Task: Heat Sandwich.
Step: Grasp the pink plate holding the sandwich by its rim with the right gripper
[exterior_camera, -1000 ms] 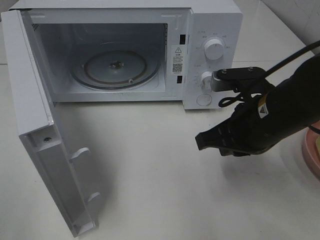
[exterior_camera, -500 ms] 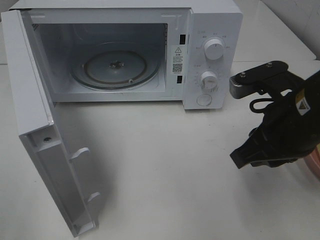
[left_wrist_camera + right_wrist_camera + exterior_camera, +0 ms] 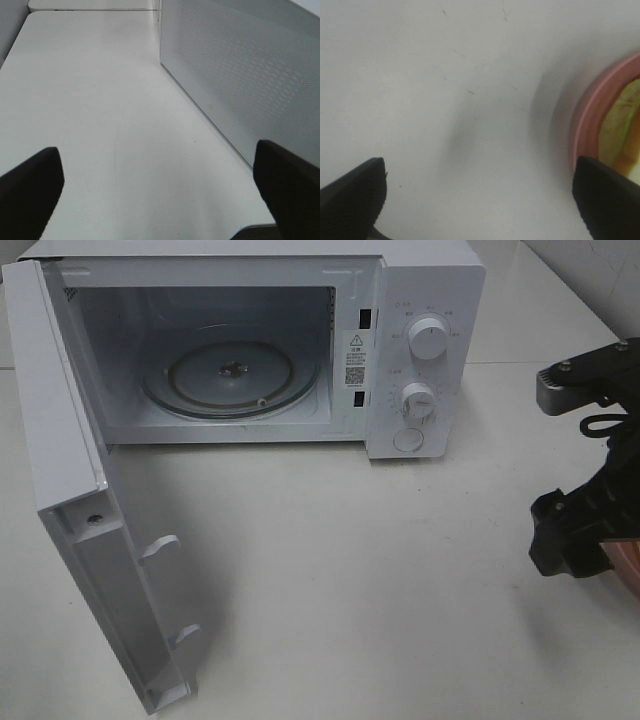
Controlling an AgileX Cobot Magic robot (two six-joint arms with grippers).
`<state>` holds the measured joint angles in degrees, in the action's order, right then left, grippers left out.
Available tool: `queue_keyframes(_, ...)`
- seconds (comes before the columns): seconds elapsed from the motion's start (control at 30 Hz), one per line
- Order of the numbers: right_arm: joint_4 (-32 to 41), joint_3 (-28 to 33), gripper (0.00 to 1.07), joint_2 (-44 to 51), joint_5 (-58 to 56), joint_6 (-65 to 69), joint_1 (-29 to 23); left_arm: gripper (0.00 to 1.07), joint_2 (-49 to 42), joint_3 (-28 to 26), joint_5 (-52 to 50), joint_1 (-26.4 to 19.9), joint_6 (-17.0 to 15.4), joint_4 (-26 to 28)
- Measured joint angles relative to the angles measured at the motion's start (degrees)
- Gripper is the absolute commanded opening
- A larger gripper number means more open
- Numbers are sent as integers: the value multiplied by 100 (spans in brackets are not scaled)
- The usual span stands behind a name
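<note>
At right of worktop: right pincer wide open, empty, just beside plate.
Left pincer: wide open, empty.
Risk: finger may clip plate rim, tipping sandwich.

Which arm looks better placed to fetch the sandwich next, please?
Probably right: the right gripper, open, hangs beside the pink plate holding the sandwich; the left gripper, also open, sits by the microwave's outer wall.
</note>
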<state>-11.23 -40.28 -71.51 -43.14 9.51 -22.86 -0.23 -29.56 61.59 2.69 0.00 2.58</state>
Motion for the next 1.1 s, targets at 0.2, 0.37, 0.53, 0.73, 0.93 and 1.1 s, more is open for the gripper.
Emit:
queue_keyframes(0.2, 0, 0, 96, 0, -126, -17, 470, 98, 0, 0, 0, 0, 0, 0)
queue_keyframes(0.37, -6, 0, 95, 0, -138, -17, 842, 98, 0, 0, 0, 0, 0, 0)
queue_keyframes(0.53, -6, 0, 94, 0, -74, 6, 1117, 98, 0, 0, 0, 0, 0, 0)
queue_keyframes(0.73, -34, 0, 93, 0, 97, 11, 1369, 98, 0, 0, 0, 0, 0, 0)
queue_keyframes(0.93, -57, 0, 93, -235, 178, 11, 1564, 98, 0, 0, 0, 0, 0, 0)
queue_keyframes(1.1, -57, 0, 92, -699, 378, 11, 1587, 98, 0, 0, 0, 0, 0, 0)
